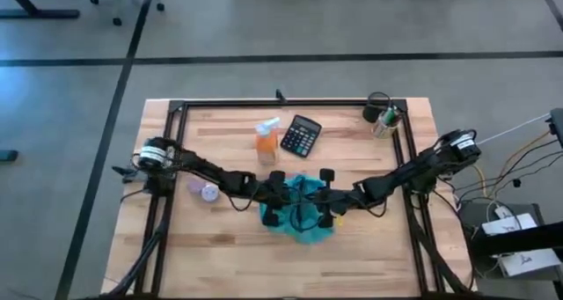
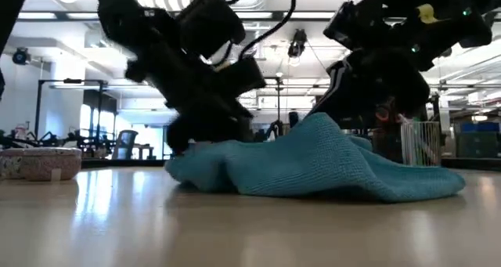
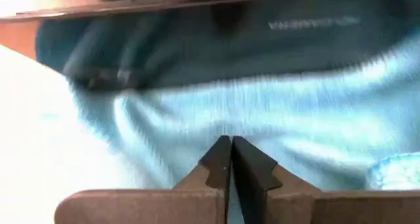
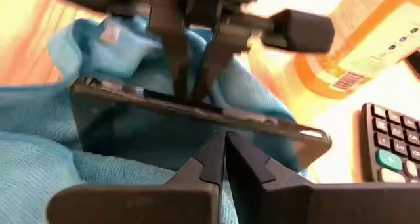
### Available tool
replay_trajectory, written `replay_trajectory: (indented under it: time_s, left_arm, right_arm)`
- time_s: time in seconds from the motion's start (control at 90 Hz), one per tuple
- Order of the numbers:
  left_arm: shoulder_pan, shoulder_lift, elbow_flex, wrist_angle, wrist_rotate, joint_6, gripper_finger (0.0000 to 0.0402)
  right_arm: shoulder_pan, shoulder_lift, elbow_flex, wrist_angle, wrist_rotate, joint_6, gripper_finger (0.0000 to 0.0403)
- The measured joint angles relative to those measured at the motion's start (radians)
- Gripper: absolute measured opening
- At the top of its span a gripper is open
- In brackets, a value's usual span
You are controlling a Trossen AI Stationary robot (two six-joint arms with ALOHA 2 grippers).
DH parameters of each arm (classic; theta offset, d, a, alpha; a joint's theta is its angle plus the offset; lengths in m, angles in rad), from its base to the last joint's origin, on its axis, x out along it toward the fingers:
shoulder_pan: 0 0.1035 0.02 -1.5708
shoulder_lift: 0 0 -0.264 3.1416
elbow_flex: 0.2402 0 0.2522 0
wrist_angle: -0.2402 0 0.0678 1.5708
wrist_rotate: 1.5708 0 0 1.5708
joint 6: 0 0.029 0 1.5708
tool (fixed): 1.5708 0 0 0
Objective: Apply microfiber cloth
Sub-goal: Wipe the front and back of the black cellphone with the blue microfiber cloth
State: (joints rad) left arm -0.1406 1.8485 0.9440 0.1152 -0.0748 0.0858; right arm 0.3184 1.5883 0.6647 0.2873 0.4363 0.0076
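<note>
- The microfiber cloth lies bunched on the table near its front middle, directly between the two arms, with a flat dark glossy slab, seemingly a phone or tablet, tilted on top of it.
- Both arms are equally near; the slab's long axis runs roughly across the line between them.
- The left end effector is low over the cloth, its fingers pressed together, tips toward the slab's edge.
- The right end effector faces it from the other side, fingers likewise pressed together just against the slab's near edge; whether either pinches fabric I cannot tell.
- Behind stand a calculator and an orange spray bottle.
</note>
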Motion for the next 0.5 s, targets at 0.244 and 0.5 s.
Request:
replay_trajectory:
  time_s: [0.244, 0.5]
  left_arm:
    - [0.000, -0.153, -0.047, -0.103, -0.064, 0.000, 0.0000]
    - [-0.001, -0.213, -0.137, -0.061, -0.075, -0.056, 0.0000]
  right_arm:
    - [-0.009, 0.030, -0.001, 0.038, -0.024, -0.002, 0.0000]
    - [0.000, -0.038, -0.001, -0.074, -0.105, 0.018, 0.0000]
